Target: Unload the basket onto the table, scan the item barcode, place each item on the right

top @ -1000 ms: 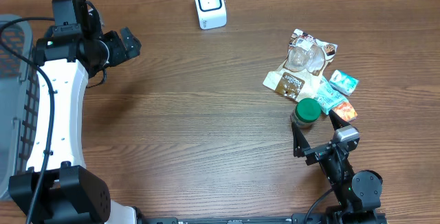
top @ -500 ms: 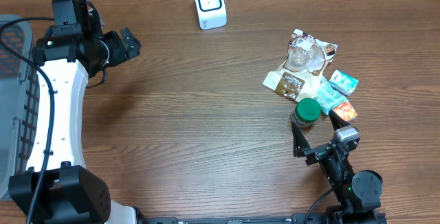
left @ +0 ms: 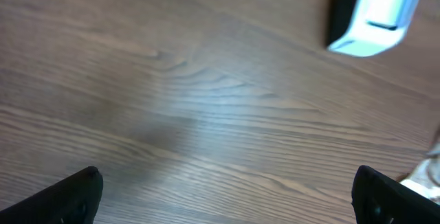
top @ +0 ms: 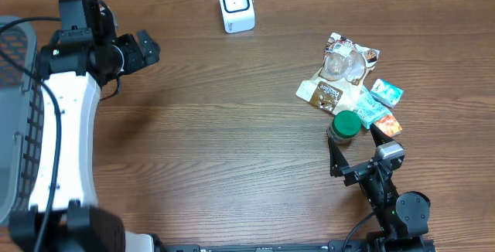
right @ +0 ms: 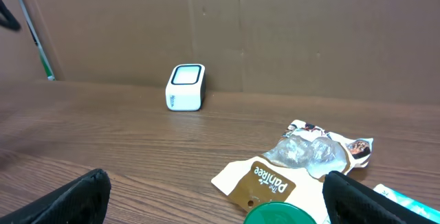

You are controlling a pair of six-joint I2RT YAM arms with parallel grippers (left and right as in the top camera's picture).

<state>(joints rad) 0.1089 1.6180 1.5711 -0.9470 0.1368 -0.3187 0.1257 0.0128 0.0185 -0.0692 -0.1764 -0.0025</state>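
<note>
Only the left arm has moved a bit since before, and its bottom part looks blurry. Up over the bare bench, the left fingers are spread wide with nothing in them. The right fingers are spread wide too and hold nothing. A jar with a green lid stands just in front of them, right beside a pile of packets. The white scanner sits far off at the back edge

One scanner, one jar, several packets.
</note>
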